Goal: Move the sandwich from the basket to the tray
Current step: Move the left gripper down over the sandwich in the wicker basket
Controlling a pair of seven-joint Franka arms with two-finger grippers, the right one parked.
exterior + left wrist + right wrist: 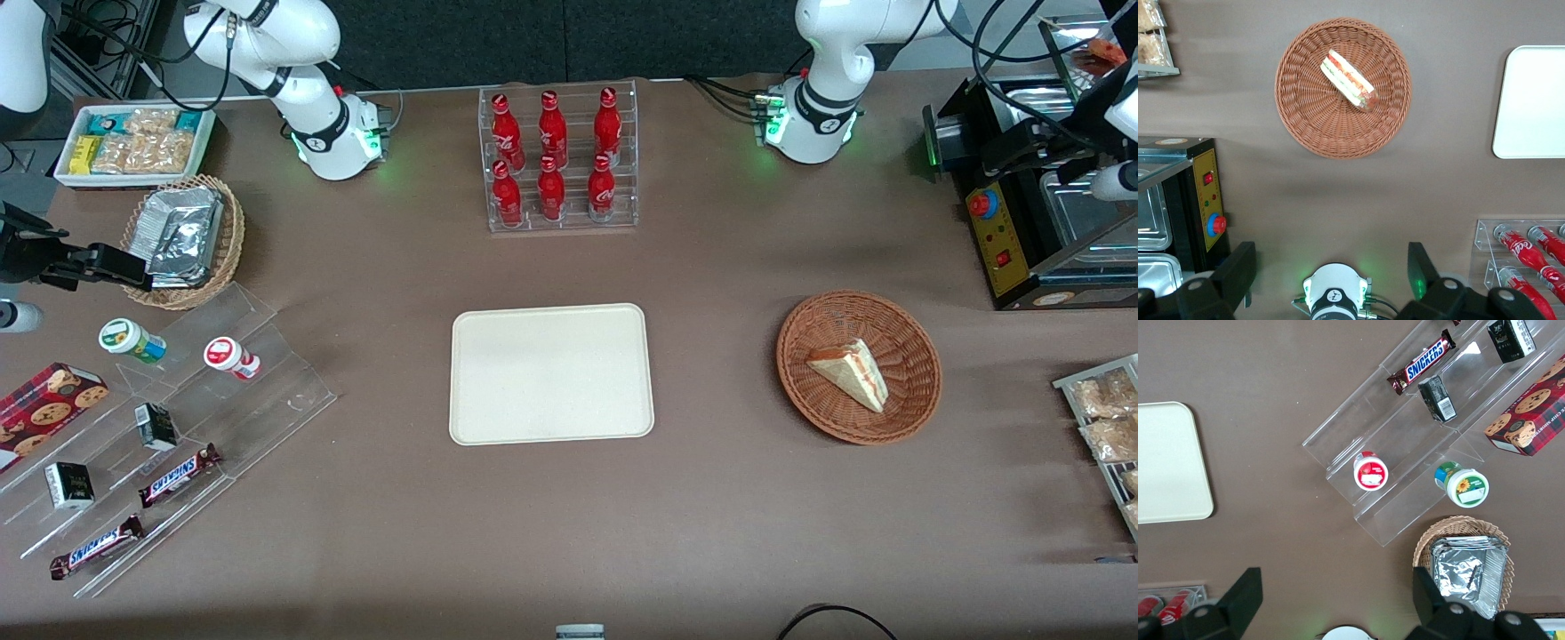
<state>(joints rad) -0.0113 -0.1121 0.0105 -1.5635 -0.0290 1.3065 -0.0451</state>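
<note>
Currently, the tray point(551, 373) is being left bare at table centre. The basket point(859, 366), at its three o'clock, is holding the sandwich point(852, 372). The gripper point(1331, 267) is being held high above, fingers point(1421, 267) spread wide, gripping nothing.

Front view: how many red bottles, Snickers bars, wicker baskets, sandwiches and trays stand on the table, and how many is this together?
red bottles: 6
Snickers bars: 2
wicker baskets: 2, the reddish-brown basket and the tan basket
sandwich: 1
tray: 1
Total: 12
The end effector hangs open above the table, apart from the reddish-brown basket.
</note>
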